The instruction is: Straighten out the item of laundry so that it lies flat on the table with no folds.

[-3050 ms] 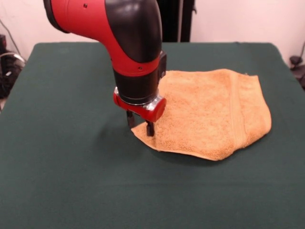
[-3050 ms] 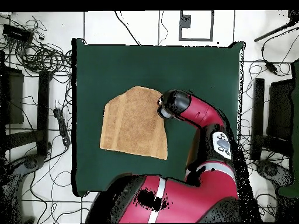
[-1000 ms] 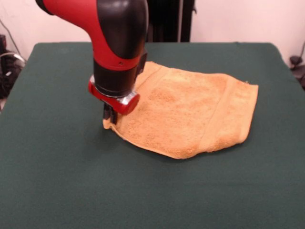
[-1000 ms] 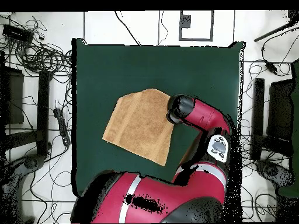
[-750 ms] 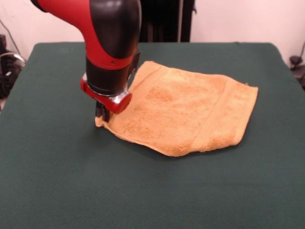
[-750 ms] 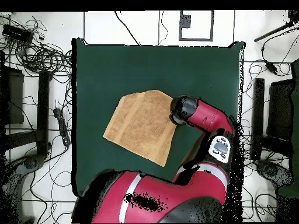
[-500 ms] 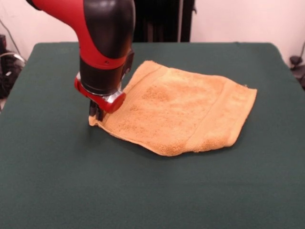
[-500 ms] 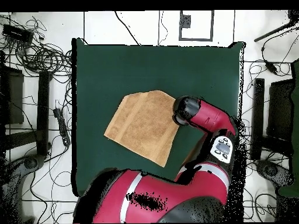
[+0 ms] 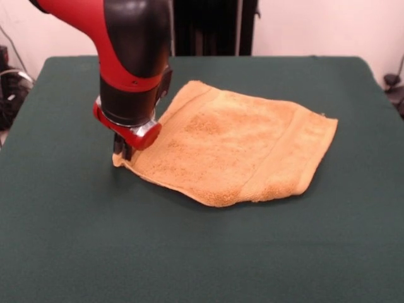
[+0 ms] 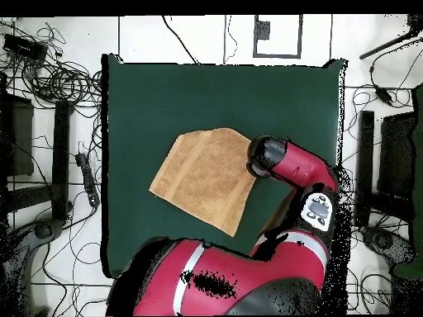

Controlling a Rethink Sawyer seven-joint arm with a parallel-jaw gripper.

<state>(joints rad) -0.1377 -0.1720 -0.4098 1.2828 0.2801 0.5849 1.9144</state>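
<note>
While the arm points straight down, its gripper (image 9: 122, 150) pinches the towel's (image 9: 233, 148) corner.

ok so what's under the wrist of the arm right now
A corner of the towel, at the gripper, lying on the table. The jaws pinch the cloth, as can be seen from the front.

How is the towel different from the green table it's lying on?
The towel is golden-orange and fuzzy; the table is dark green and smooth. The towel is small and sits near the middle; the table is far bigger and stretches out on every side of it. The towel lies crooked, with a thick doubled edge and one corner under the gripper; the table is flat all over. Both are cloth on top.
</note>
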